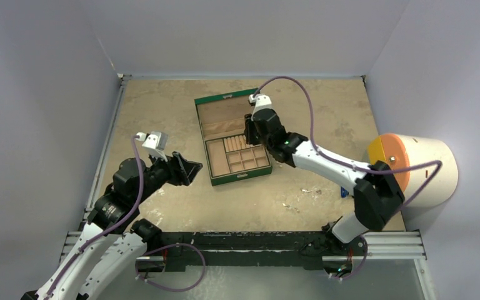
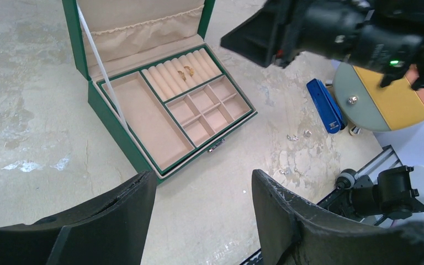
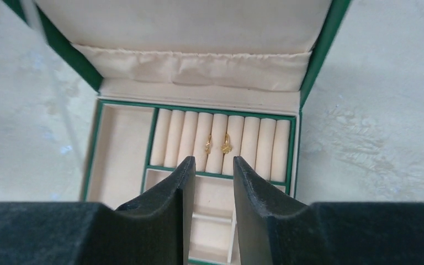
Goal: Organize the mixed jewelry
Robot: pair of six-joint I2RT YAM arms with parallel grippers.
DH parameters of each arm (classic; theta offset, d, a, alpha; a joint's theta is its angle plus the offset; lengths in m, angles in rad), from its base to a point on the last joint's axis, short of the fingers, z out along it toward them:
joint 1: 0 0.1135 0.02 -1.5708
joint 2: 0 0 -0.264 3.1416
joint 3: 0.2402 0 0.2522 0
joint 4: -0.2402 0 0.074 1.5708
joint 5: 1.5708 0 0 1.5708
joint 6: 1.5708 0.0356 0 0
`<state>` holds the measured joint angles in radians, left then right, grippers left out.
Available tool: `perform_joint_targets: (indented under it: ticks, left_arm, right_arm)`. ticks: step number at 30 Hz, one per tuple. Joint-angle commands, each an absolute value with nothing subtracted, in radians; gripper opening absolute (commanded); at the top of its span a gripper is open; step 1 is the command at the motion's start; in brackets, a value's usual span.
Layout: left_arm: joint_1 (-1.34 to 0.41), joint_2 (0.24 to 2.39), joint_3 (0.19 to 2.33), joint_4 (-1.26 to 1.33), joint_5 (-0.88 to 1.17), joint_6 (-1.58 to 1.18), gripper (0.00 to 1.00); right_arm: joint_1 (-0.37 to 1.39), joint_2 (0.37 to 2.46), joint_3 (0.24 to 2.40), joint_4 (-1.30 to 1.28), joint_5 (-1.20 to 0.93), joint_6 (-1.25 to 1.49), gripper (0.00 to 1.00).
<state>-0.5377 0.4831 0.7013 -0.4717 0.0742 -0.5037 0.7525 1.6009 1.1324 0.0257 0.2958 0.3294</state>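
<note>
So, right gripper hangs over the open green box, tips angled down at the roll rows. Its jaws are parted only a little, w/ nothing btwn them. The narrow gap makes sense: the pieces are tiny, and a wide spread would bump the dividers. Two gold pieces sit tucked in the grooves of the rolls, side by side near the middle, just past the fingertips and not touched.

Left gripper is spread wide and empty, over the table left of the box, well apart from any jewelry. It's prob. kept out of the way there, while its camera takes in the whole box.

Box contents:
- Rolls hold the 2 gold pieces only.
- Long tray on the left looks bare.
- Square cells look bare too.
- Lid is swung back, w/ a fabric pocket; can't tell if anything's inside it.

Rest of the jewelry: a few small silvery pieces lie loose on the table right of the box, near the blue clip tool. Task looks partly done, w/ gold in and the silver bits yet to fetch. That's likely a job for the right arm, as they're on its side.
</note>
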Motion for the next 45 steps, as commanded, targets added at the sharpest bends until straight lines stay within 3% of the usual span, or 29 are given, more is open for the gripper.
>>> perform_joint_targets:
  ticks: [1,16,28,45]
  left_arm:
    - [-0.531,0.482,0.724,-0.42,0.084,-0.486,0.64]
    - [-0.527,0.479,0.721,-0.416,0.078,-0.492,0.64]
    - [-0.525,0.485,0.72,-0.419,0.074,-0.495,0.64]
    - [-0.511,0.506,0.725,-0.423,0.071,-0.491,0.64]
  right_arm:
    - [0.752,1.457,1.08,-0.018,0.3,0.368,0.35]
    - [0.725,1.09,0.752,-0.178,0.456,0.453,0.38]
    - [0.632,1.238,0.618,-0.008,0.36,0.487,0.39]
    - [0.572,1.47,0.676,0.138,0.319,0.479,0.36]
